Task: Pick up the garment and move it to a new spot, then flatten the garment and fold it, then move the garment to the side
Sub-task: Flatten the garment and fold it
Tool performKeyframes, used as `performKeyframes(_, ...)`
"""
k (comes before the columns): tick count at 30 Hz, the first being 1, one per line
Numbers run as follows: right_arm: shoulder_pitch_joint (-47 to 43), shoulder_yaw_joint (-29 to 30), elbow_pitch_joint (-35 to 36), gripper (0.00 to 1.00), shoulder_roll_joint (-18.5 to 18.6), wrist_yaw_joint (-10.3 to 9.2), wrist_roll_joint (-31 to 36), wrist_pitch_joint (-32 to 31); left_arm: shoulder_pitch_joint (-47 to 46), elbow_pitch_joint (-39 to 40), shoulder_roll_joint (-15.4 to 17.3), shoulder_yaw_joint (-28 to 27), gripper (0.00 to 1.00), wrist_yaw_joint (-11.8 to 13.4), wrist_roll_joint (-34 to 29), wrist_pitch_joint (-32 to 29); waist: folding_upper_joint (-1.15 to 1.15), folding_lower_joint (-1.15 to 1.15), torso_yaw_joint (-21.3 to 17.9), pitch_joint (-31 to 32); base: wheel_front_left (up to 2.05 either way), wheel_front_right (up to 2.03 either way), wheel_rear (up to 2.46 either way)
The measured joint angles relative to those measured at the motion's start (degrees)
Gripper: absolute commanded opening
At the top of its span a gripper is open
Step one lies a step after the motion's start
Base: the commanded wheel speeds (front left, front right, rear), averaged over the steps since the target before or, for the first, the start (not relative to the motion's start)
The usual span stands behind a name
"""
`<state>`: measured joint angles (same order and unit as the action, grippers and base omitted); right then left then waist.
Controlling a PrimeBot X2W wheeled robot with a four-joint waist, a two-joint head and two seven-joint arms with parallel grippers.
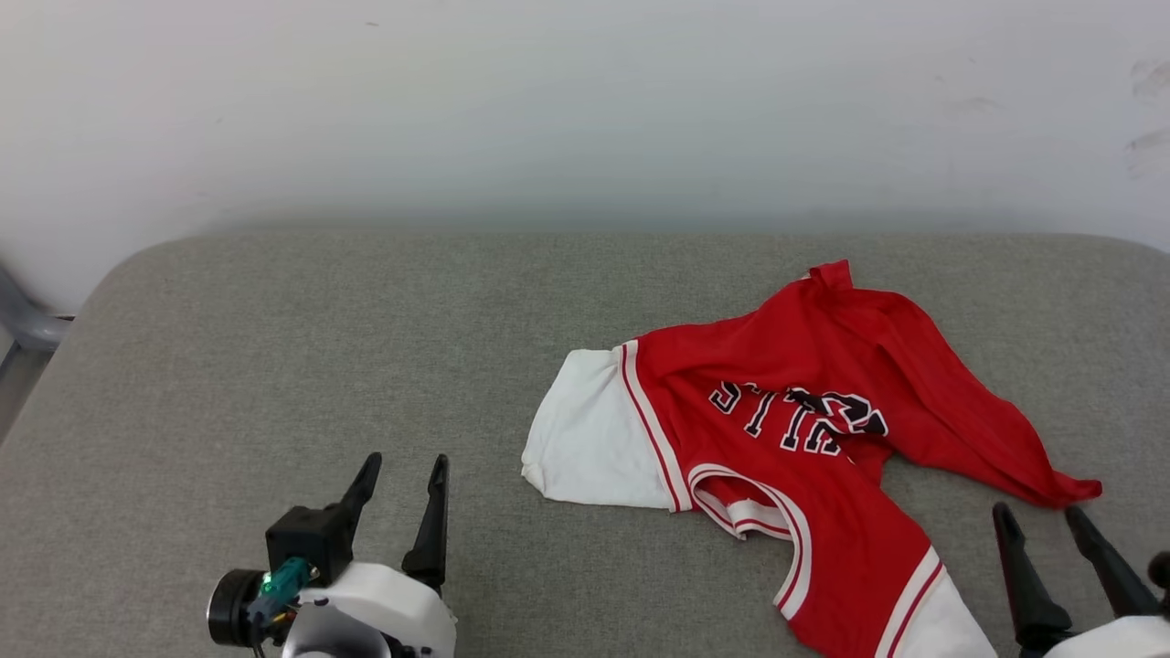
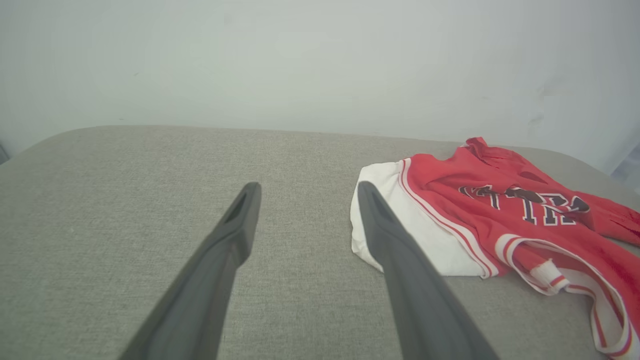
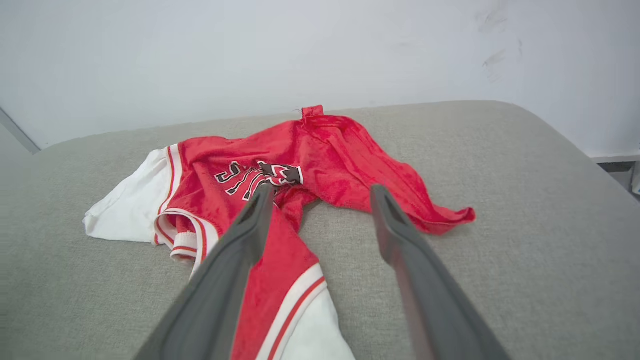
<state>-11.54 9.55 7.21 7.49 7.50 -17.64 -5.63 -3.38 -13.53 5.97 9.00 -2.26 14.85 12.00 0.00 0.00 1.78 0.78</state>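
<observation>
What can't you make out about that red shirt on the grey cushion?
- Lettering on the shirt: head view, folds crumple it, so the word is unreadable.
- Near white sleeve: head view, cut off by the bottom edge; right wrist view, also cut off by the bottom edge.
- Edge of the other white sleeve: left wrist view, behind a finger of the left gripper.
- Shirt's underside: against the cushion, every view.
</observation>
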Motion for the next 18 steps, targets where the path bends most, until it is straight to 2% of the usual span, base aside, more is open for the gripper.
performKeyframes(5,0.5,-3.5,3.9,1.00,-0.6,0.00,3.4,0.3,-3.4,0.3,1.3,0.4,1.00,0.2,-0.4,-3.9,0.00,0.00,-1.0,-1.3,0.00,0.00,0.00)
performKeyframes(9,2.0,-5.0,6.1,1.00,-1.4,0.00,4.1,1.3,-7.8,0.2,2.4,1.3,1.00,-0.4,-0.5,-9.3,0.00,0.00,-2.3,-3.5,0.00,0.00,0.00)
performKeyframes(18,5.4,-6.4,7.4,1.00,-2.4,0.00,5.0,1.9,-18.8,-7.5,4.0,6.7,1.00,-3.7,1.2,-29.2,0.00,0.01,-5.6,-9.8,0.00,0.00,0.00)
